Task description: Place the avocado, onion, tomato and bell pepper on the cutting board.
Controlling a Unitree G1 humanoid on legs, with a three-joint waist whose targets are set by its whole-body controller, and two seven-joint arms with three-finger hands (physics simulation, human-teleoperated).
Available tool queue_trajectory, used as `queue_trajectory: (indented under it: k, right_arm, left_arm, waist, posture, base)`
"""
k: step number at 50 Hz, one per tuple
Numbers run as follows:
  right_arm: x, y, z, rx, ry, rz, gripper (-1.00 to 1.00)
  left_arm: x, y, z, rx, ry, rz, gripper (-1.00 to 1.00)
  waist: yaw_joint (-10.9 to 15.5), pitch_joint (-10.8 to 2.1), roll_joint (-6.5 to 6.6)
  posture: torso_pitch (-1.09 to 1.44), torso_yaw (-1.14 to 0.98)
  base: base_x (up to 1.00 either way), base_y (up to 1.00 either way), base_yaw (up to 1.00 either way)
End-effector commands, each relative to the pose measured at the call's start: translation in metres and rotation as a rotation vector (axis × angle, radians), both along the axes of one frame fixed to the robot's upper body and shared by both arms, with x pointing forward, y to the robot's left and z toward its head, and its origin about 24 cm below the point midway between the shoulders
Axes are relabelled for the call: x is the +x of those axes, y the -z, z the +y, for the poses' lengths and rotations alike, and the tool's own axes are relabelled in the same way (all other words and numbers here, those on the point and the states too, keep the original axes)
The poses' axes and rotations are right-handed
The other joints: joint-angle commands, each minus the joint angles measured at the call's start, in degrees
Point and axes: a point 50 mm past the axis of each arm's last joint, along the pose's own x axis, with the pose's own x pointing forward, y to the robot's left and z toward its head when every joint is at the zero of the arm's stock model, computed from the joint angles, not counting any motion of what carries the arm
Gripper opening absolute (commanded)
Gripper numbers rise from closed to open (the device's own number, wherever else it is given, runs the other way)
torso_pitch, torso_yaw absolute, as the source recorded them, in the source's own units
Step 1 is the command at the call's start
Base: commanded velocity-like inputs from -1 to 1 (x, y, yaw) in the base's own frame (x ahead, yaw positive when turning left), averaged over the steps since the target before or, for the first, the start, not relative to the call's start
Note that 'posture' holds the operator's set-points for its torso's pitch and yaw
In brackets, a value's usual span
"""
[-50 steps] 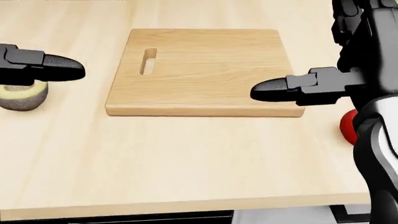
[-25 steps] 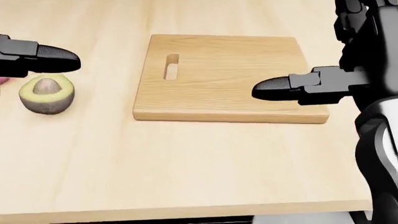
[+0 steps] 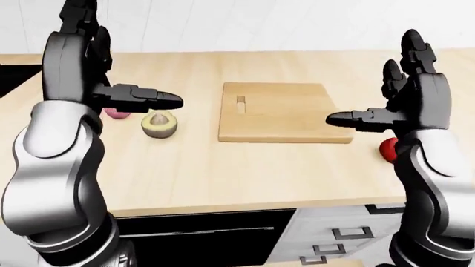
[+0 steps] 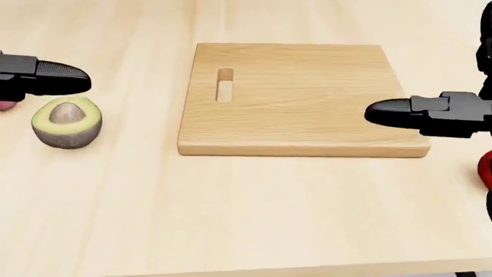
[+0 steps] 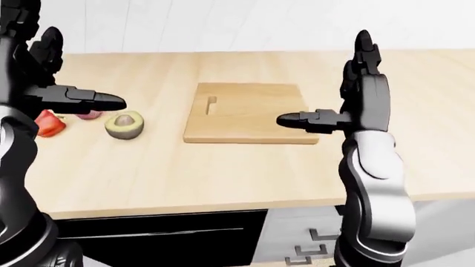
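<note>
While the cutting board [image 4: 304,98] lies bare on the wooden worktop [image 4: 231,213], a humanoid robot holds both arms raised over it, neither gripping anything. Its left hand [image 3: 130,97] is spread wide, one dark finger jutting above the halved avocado [image 4: 67,121], which rests cut side up well to the left of the board. Its right hand [image 5: 349,103] is likewise wide, fingers upright, poised over the board's right edge. A pinkish onion [image 3: 116,113] sits just beyond the avocado, a red bell pepper [image 5: 49,124] further left in the right-eye view, and a red tomato [image 3: 389,148] on the worktop to the right of the board, partly hidden behind the right arm. None of the four items is on the board yet. The avocado's rounded underside looks likely to roll or skid if a descending finger strikes it off-centre, nudging it into the onion.
</note>
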Motion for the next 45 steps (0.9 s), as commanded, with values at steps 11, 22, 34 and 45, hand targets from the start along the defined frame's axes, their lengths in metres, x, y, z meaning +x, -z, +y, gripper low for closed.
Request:
queue_trajectory:
  k: [11,22,34,45]
  right_arm:
    - [-0.02,-0.005,-0.036,-0.118,0.166,0.019,1.0]
    - [-0.014,0.009,-0.054,-0.263,0.27,0.132,1.0]
    - [-0.016,0.032,-0.066,-0.26,0.331,0.207,1.0]
    - [-0.012,0.044,-0.067,-0.248,0.342,0.257,1.0]
  left_arm:
    - [-0.006,-0.017,0.001,0.025,-0.005,-0.089,1.0]
    - [-0.01,-0.017,0.004,0.024,-0.016,-0.091,1.0]
    - [-0.012,-0.016,0.005,0.024,-0.021,-0.091,1.0]
    - [-0.012,-0.016,0.006,0.022,-0.022,-0.089,1.0]
  waist:
    - [0.11,-1.25,-0.28]
    - [0.03,-1.05,-0.43]
    - [0.18,-1.33,-0.29]
    - [0.06,-1.57,-0.27]
  posture:
    - [0.0,0.0]
    - [0.0,0.0]
    - [0.0,0.0]
    - [0.0,0.0]
  base:
    - [0.0,0.0,0.0]
    - [0.0,0.0,0.0]
    - [0.0,0.0,0.0]
    - [0.0,0.0,0.0]
